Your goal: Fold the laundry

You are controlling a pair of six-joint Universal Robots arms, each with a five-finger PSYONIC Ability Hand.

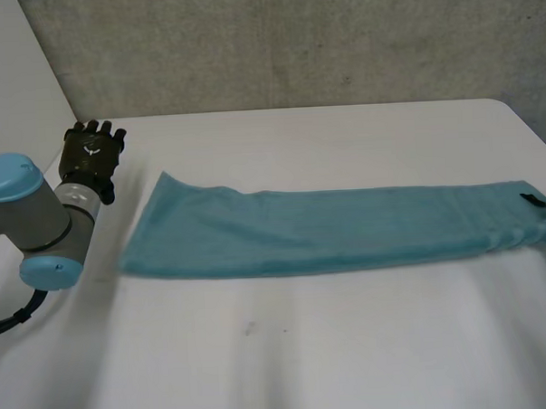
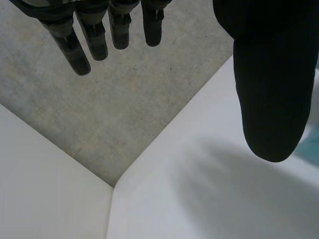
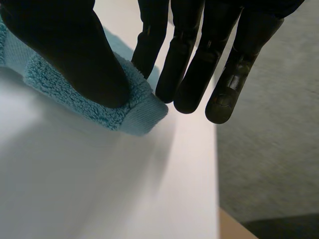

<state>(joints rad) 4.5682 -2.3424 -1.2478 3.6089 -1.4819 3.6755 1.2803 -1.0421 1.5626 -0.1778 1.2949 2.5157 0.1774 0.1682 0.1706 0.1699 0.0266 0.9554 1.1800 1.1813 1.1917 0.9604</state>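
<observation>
White table (grey speckled wall behind) bears teal towel.

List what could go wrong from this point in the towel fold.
The right hand pinches only the end corner of the towel, right at the table edge; that small hold could slip. The left hand is open and off the towel, so a pull may drag the whole strip instead of folding it.
</observation>
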